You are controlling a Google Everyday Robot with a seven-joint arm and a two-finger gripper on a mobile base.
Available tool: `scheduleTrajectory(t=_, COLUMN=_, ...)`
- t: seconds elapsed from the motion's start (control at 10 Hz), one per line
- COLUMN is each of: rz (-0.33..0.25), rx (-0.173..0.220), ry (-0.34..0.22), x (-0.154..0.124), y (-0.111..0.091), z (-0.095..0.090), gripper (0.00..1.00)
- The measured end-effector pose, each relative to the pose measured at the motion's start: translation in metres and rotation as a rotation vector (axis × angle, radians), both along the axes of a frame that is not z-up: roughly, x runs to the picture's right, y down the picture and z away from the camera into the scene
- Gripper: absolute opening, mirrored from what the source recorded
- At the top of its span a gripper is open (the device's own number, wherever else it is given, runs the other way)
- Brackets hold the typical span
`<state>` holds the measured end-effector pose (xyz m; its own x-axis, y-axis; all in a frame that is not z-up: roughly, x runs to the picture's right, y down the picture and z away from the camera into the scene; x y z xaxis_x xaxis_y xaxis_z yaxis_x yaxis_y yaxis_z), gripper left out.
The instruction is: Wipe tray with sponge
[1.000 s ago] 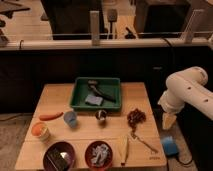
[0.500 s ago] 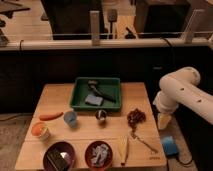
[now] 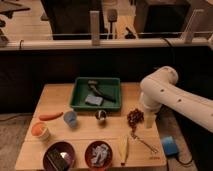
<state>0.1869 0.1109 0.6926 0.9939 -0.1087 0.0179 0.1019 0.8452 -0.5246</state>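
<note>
Camera view shows the wooden table from its near side, with the dark green tray sitting at the far middle, its long axis running left to right. The sponge, a flat grey-blue pad, lies inside the tray on the floor towards the near wall, a little left of the tray's centre. Its longer side seems to run roughly left to right as well, though that is hard to make out. A dark brush-like tool lies in the tray just beyond it, close enough to matter.

The white arm comes in from the right, and its gripper points down over the right end of the table, just right of a dark red cluster. The pincer stands wide and holds nothing.

The relation that counts: the sponge lies to the left of the gripper and somewhat farther away, well apart from it, with the tray's right wall between the two. The wipe has not begun, since the sponge is not yet picked up. The coming move probably calls for a reach leftward and over that wall, then a descent onto the pad, clear of the brush. A small dark round object sits just near of the tray and should stay outside that path
</note>
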Motion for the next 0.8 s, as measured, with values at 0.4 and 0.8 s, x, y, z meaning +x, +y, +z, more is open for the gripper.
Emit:
scheduleTrajectory(t=0.4, rz=-0.062, rx=0.034, ry=-0.018, x=-0.04, y=-0.011, z=0.007, gripper=0.8)
scheduleTrajectory(t=0.8, rz=-0.093, rx=0.09, ry=-0.032, x=-0.07, y=-0.025, z=0.012, gripper=0.8)
